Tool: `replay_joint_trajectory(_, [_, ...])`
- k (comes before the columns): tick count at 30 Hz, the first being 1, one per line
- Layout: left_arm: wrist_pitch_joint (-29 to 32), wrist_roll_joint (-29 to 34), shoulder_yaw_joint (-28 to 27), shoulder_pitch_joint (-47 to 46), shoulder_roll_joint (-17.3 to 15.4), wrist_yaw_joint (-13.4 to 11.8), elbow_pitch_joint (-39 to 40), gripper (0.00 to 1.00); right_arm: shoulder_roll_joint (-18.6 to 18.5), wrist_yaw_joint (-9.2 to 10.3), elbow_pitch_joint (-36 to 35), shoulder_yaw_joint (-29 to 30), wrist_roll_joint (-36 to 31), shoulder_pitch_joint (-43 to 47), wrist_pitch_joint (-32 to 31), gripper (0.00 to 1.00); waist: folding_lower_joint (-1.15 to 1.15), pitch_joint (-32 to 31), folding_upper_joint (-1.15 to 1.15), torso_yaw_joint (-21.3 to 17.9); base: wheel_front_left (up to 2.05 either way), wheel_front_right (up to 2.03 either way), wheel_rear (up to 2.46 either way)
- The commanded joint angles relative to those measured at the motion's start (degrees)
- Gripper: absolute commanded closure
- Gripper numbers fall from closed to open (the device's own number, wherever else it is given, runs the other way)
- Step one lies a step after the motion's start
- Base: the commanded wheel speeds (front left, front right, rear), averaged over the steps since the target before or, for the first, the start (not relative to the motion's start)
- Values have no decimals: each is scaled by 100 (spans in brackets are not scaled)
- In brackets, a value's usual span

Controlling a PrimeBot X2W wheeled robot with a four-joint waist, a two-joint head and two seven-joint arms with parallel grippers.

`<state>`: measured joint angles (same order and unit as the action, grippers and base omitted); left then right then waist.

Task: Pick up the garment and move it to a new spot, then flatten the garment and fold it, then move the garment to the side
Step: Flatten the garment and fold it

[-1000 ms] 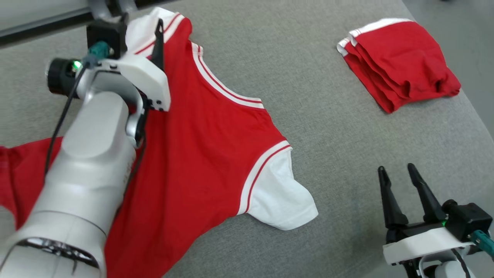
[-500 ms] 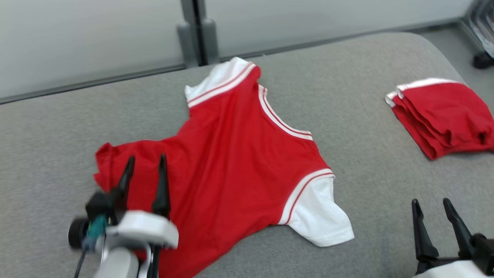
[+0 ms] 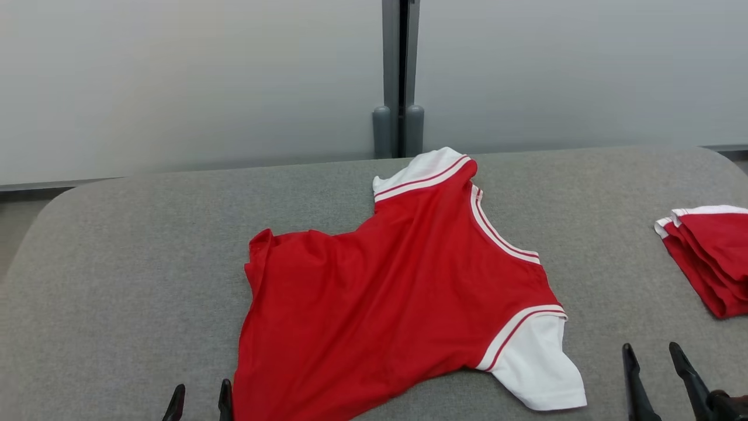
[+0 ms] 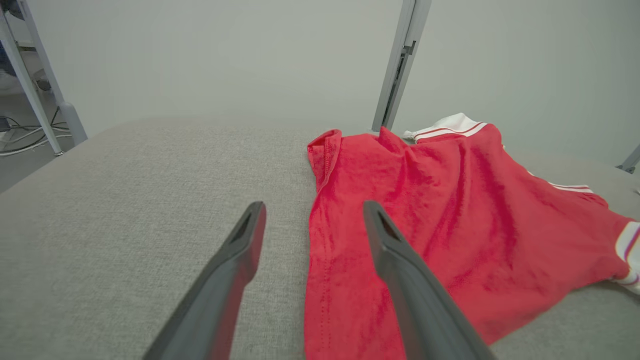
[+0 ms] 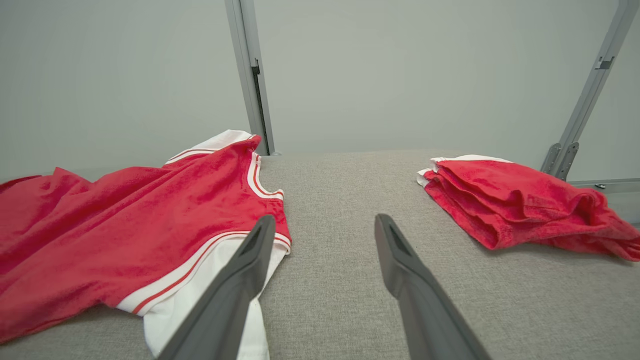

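Flattening, I judge: the red white-sleeved fabric shirt (image 3: 397,292) lies rumpled mid-frame. My left gripper (image 3: 201,394) and right gripper (image 3: 651,351) hang open, empty; next I'd pinch its corners.

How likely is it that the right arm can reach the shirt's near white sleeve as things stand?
Probably yes: the right gripper is open beside the white sleeve, with just bare grey cushion between them.

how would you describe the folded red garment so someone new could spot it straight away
Start at the grey padded table. Toward its right side lies the folded red garment. Unlike the red shirt spread open mid-table with its white sleeves out, it is a compact stack with only thin white trim showing.
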<state>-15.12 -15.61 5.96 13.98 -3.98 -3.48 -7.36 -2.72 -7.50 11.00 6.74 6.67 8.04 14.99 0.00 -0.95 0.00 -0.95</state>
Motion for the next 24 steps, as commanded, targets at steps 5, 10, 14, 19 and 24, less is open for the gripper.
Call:
replay_joint_trajectory(5, [0,151,-227,264,46,245,72,0,-37,2,89,-199,94,120,29,0,0,-230,0,224,0,0,0])
replay_joint_trajectory(10, [0,237,-365,248,87,347,81,0,-36,2,129,-303,110,131,29,0,0,-276,0,280,0,0,0])
replay_joint_trajectory(14, [0,265,-394,178,97,390,71,0,-36,2,138,-363,66,119,29,0,0,-269,0,283,0,0,0])
replay_joint_trajectory(19, [0,172,-359,145,99,352,97,0,-36,2,136,-386,33,77,29,0,0,-248,0,268,0,0,0])
replay_joint_trajectory(24, [0,153,-379,128,100,308,123,0,-36,2,127,-382,6,66,29,0,0,-225,0,270,0,0,0])
